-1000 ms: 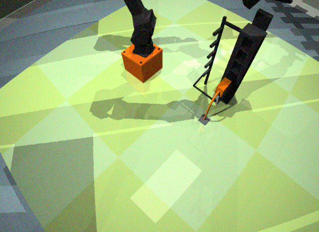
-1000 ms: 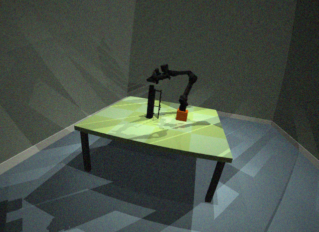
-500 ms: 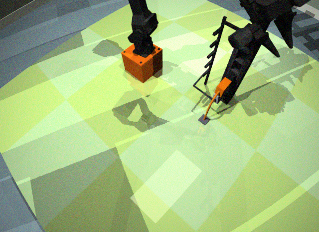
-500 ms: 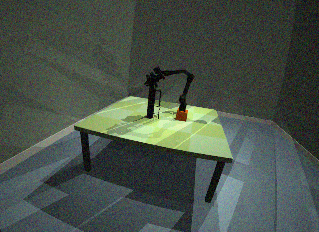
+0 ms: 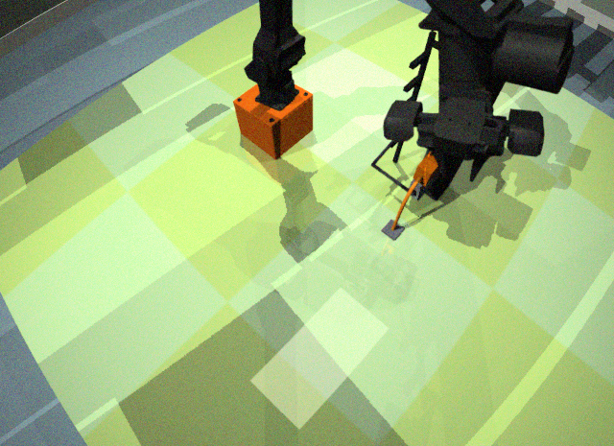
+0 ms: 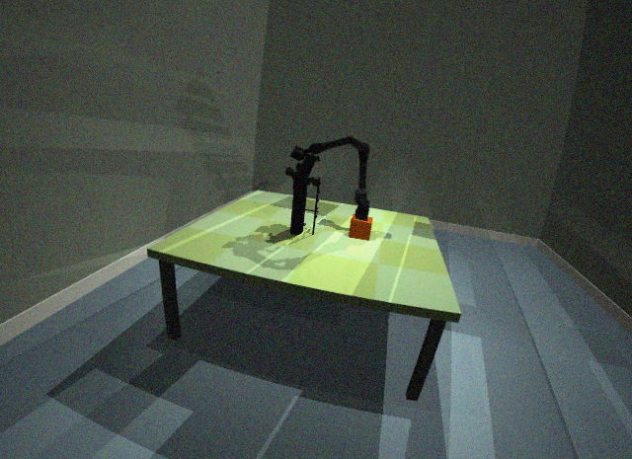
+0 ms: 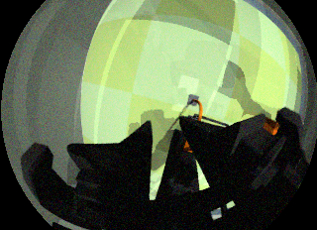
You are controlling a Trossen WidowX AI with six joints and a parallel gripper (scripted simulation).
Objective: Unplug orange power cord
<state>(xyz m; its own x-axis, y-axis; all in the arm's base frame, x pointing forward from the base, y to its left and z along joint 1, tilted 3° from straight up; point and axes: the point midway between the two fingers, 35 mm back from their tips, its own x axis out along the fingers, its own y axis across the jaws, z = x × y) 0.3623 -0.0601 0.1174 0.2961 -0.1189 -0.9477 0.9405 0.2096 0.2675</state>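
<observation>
Bare test room: my arm [image 6: 356, 158] stands on a lone checkered tabletop [image 6: 326, 270], plain grey walls [image 6: 153, 87] all round.
</observation>
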